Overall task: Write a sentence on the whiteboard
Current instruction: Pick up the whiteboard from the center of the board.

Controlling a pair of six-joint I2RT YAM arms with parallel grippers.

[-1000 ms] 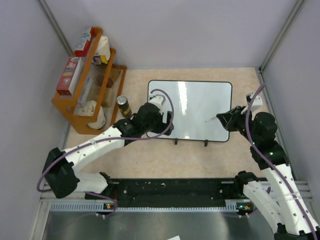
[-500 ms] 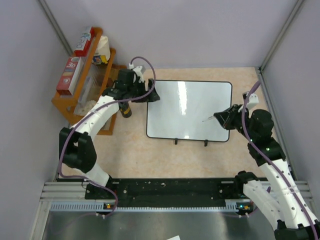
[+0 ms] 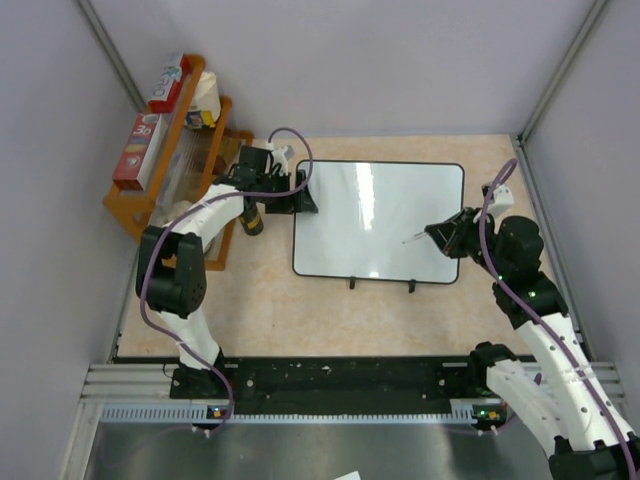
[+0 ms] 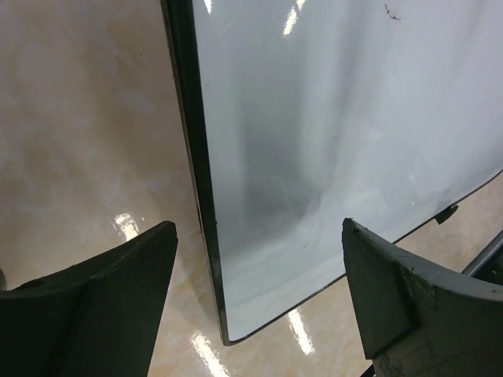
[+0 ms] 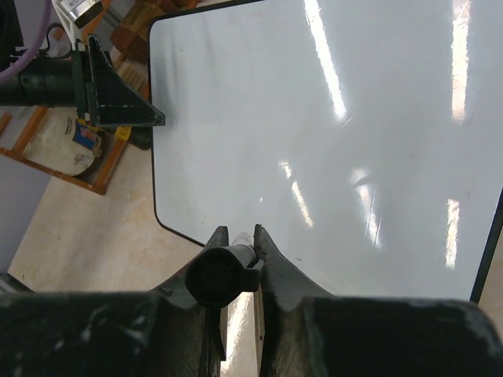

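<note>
the whiteboard (image 3: pixel 380 220) lies flat on the table, in the far middle part, with its two small black feet (image 3: pixel 352 284) on its near edge. my left gripper (image 3: pixel 300 192) is at the whiteboard's left edge, close to the far left corner. in the left wrist view its fingers (image 4: pixel 102 298) stand wide apart with the black rim of the whiteboard between them, one finger over the table and the other over the white surface. i cannot tell if they touch the rim. my right gripper (image 3: pixel 447 233) is over the whiteboard's right side, and its fingers are pressed together on a black marker (image 5: pixel 221 276). the thin tip of the marker points to the left, over the near right part of the whiteboard. i cannot tell if the tip touches it. on the white surface i see only one tiny dark stroke (image 4: pixel 391 12). left of the whiteboard stand a dark can (image 3: pixel 247 212) and a wooden rack (image 3: pixel 165 200).
</note>
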